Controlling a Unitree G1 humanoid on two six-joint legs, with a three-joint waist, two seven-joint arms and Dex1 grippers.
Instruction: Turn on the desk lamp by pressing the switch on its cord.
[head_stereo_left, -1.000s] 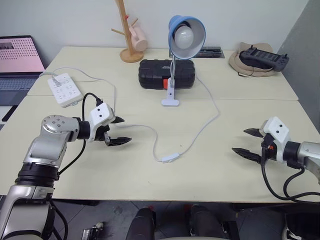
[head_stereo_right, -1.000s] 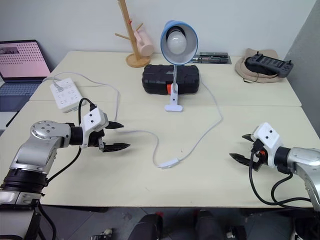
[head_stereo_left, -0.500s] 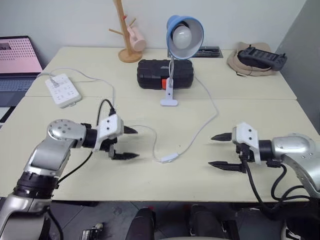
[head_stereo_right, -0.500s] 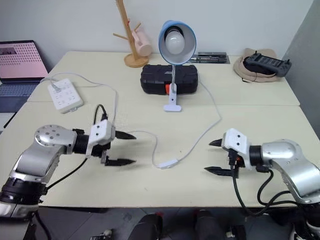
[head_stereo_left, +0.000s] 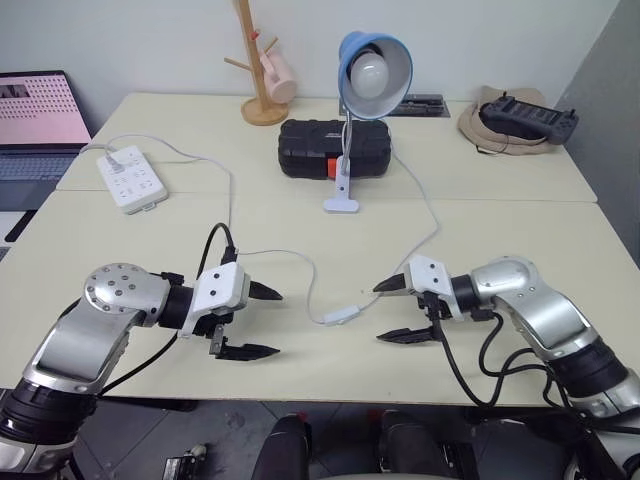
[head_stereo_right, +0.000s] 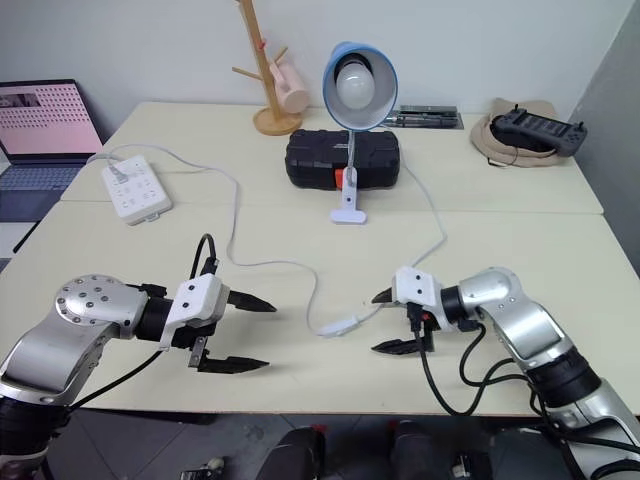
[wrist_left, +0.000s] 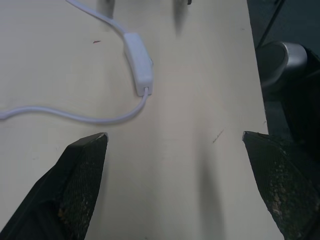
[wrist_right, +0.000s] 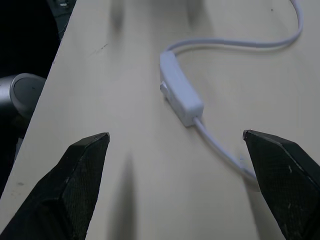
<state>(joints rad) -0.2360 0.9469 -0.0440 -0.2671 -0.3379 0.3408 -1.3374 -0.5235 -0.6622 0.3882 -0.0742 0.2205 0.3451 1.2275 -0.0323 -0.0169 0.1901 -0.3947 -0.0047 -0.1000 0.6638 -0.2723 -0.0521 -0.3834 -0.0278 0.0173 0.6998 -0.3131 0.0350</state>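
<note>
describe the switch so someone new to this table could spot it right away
Start at the desk lamp with the blue shade and follow its thin white cord toward the table's near edge. The switch is the small white oblong lump on that cord, lying flat, thicker than the wire and far smaller than the power strip.

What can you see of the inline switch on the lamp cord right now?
The switch is a small white oblong block of smooth plastic, thicker than the thin white cord that enters it at both ends. It lies flat on the pale table near the front edge, angled diagonally. It sits between the left gripper and the right gripper, both open and pointing toward it. Neither touches it. The lamp's bulb looks unlit.
</note>
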